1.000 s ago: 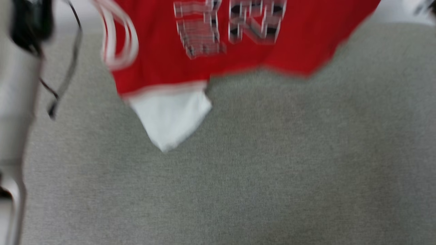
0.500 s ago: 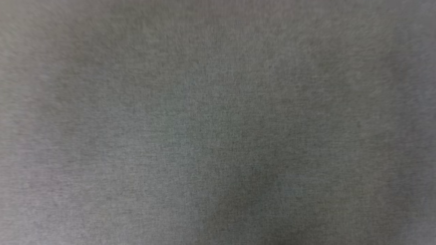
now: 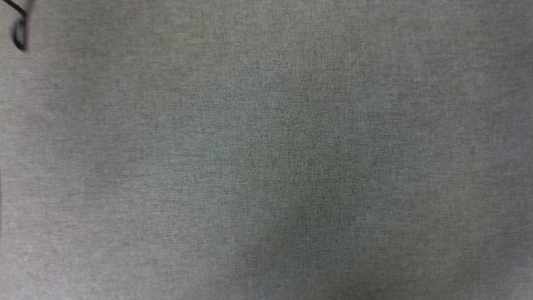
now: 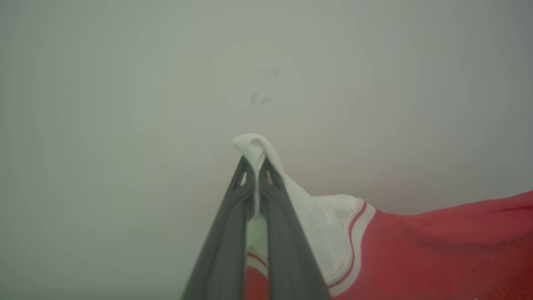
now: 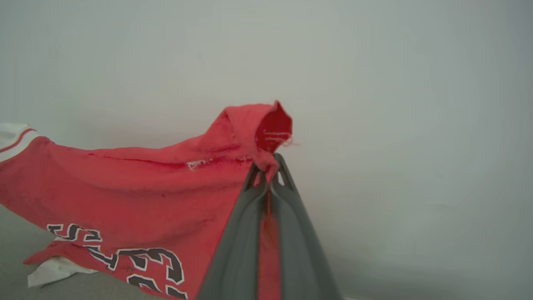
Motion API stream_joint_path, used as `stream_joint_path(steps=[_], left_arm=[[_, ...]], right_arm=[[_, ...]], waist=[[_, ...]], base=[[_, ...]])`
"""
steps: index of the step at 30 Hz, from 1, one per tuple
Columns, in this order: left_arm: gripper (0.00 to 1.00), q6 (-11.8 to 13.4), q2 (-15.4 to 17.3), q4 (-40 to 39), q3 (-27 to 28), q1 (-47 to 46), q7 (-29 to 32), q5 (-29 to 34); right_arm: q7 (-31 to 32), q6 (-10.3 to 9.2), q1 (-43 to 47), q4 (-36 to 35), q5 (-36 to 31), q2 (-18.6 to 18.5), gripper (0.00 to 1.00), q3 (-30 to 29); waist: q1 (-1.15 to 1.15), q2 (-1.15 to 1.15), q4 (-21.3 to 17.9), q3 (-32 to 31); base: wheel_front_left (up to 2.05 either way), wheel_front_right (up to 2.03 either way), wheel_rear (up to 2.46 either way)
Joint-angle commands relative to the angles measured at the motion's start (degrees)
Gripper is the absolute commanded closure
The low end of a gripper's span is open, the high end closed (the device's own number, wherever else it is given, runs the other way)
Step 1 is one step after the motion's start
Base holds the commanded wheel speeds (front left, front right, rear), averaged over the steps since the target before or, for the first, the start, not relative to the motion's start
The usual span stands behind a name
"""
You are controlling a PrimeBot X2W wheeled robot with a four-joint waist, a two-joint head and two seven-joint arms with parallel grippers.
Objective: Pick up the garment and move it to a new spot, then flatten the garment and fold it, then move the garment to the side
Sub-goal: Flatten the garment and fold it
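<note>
The garment (image 5: 137, 183) is a red jersey with white sleeves and black lettering outlined in white. It hangs stretched between my two grippers in front of a pale wall. In the left wrist view my left gripper (image 4: 255, 164) is shut on a white sleeve (image 4: 266, 154), with the garment's red body (image 4: 437, 250) trailing to the right. In the right wrist view my right gripper (image 5: 266, 166) is shut on a bunched red corner (image 5: 262, 125). The lower hem and a white sleeve (image 5: 54, 268) touch the grey surface.
The head view looks down on a grey fabric surface (image 3: 266, 150). A dark cable loop (image 3: 18, 35) shows at its top left corner. A pale wall (image 4: 266, 62) stands behind both grippers.
The head camera has tilted down, so the garment and the left arm have left its picture. A cable loop has come back into the top left corner.
</note>
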Motion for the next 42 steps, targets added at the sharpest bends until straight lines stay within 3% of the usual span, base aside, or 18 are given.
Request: stream_joint_path(steps=[1,13,17,21,28,29,34,41,42], left_arm=[[1.0,-0.23,-0.16,0.46,-0.04,1.44,-0.29,-0.18],[1.0,-3.53,-2.25,3.28,-0.38,25.29,-3.4,-5.27],[1.0,-3.51,-2.13,1.48,0.08,36.58,-4.09,-7.24],[1.0,-1.85,-1.0,-2.88,1.82,48.17,-4.77,-9.39],[1.0,4.11,1.52,-17.51,3.62,68.15,-4.79,-11.18],[1.0,8.08,2.64,-25.96,4.54,77.27,-3.4,-12.33],[1.0,14.76,4.62,-40.74,5.48,90.52,0.3,-14.17],[1.0,22.21,6.83,-55.71,5.83,102.4,3.82,-14.41],[1.0,23.84,7.22,-59.26,6.03,104.77,4.33,-14.18]], right_arm=[[-0.38,-0.04,1.29,0.42,0.45,-0.05,1.0,0.44],[-3.5,-0.04,21.17,2.05,8.77,-1.2,1.0,12.04],[-4.31,-0.04,31.28,0.22,11.18,-1.49,1.0,14.39],[-4.67,-0.04,40.36,-2.2,13.49,-2.05,1.0,15.6],[-5.75,-0.04,55.27,-7.37,15.89,-4.5,1.0,14.26],[-5.36,-0.05,61.55,-10.15,16.72,-5.45,1.0,12.84],[-3.62,-0.06,71.89,-15.85,15.56,-6.61,1.0,9.0],[3.39,-0.07,85.91,-27.33,9.95,-6.04,1.0,-0.68],[7.53,-0.07,91.0,-33.73,6.94,-4.36,1.0,-5.85]], waist=[[-0.01,0.0,0.13,-0.54],[-0.01,0.0,1.21,-12.92],[-0.01,0.0,1.32,-18.26],[-0.01,0.0,0.84,-22.78],[-0.01,0.0,1.22,-29.66],[-0.01,0.0,1.03,-32.53],[-0.01,0.0,1.07,-36.04],[-0.01,0.0,1.23,-38.96],[-0.01,0.0,1.38,-39.16]], base=[[0.0,0.0,0.0],[0.0,0.0,0.0],[0.0,0.0,0.0],[0.0,0.0,0.0],[0.0,0.0,0.0],[0.0,0.0,0.0],[0.0,0.0,0.0],[0.0,0.0,0.0],[0.0,0.0,0.0]])
